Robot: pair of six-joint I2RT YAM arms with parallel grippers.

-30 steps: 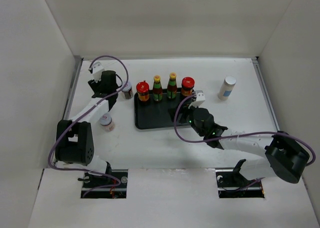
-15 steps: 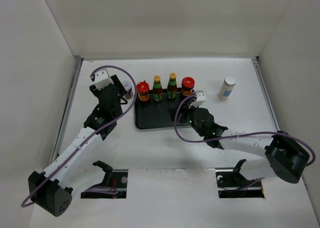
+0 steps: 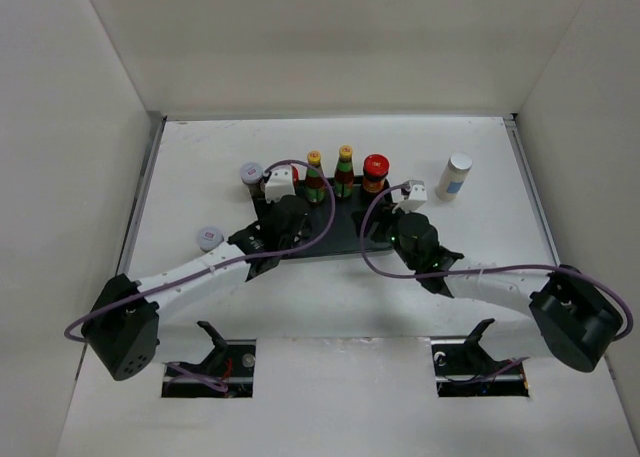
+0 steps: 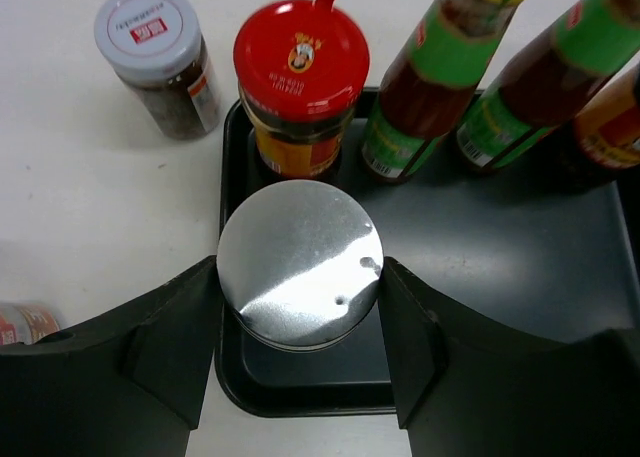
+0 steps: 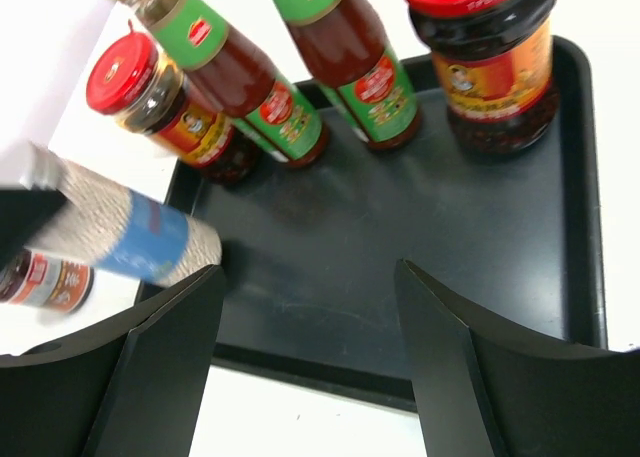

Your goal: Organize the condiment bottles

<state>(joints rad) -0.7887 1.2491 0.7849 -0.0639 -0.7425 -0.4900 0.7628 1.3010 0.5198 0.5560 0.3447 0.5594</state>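
My left fingers (image 4: 205, 302) pinched a white cylinder (image 4: 300, 262) by its sides over the near left corner of the black tray (image 4: 520, 267), just in front of a red-capped jar (image 4: 300, 72); I could not tell whether its base touched the tray. My right fingers (image 5: 440, 327) were spread wide above the tray, nothing between them. The other white cylinder (image 3: 454, 175) stood on the tabletop (image 3: 480, 257) right of the tray, and a grey-lidded jar (image 4: 160, 57) stood just off its far left corner.

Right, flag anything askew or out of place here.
No spill or damage shows. The white blue-labelled cylinder, clamped in the left gripper over the black rectangular tray's near-left corner, is held about upright.
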